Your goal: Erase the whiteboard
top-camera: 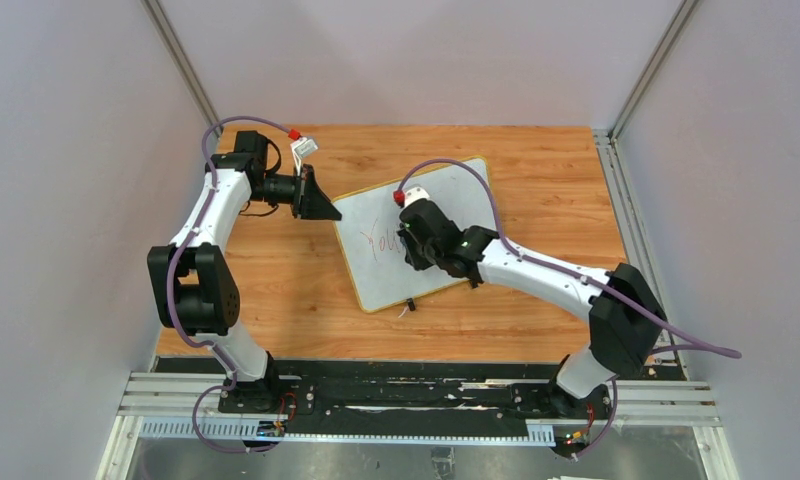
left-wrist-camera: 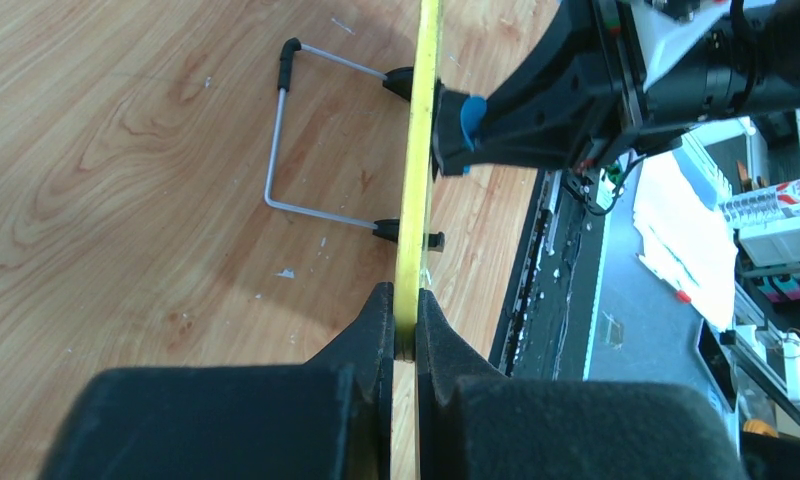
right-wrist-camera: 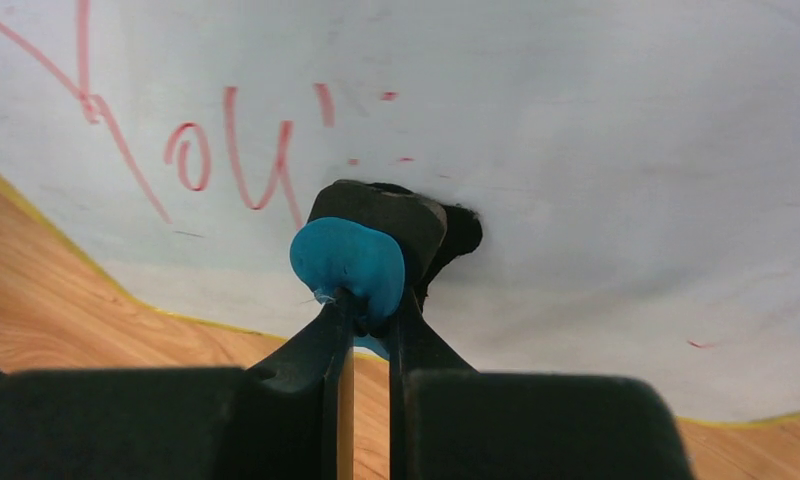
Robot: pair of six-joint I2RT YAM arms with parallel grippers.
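The whiteboard (top-camera: 386, 265) is white with a thin yellow rim and lies tilted on the wooden table. Red writing (top-camera: 381, 240) shows on its left half, clearer in the right wrist view (right-wrist-camera: 231, 150). My left gripper (top-camera: 326, 205) is shut on the board's left rim (left-wrist-camera: 408, 300), seen edge-on in the left wrist view. My right gripper (top-camera: 413, 250) is shut on the small blue and black eraser (right-wrist-camera: 361, 255), whose black pad presses on the board just right of the writing. The eraser also shows in the left wrist view (left-wrist-camera: 466, 125).
A wire stand (left-wrist-camera: 281, 130) with two black clips hangs under the board's edge. The wooden table (top-camera: 276, 290) surrounds the board. A metal rail (top-camera: 416, 395) with the arm bases runs along the near edge. Grey walls close in the sides.
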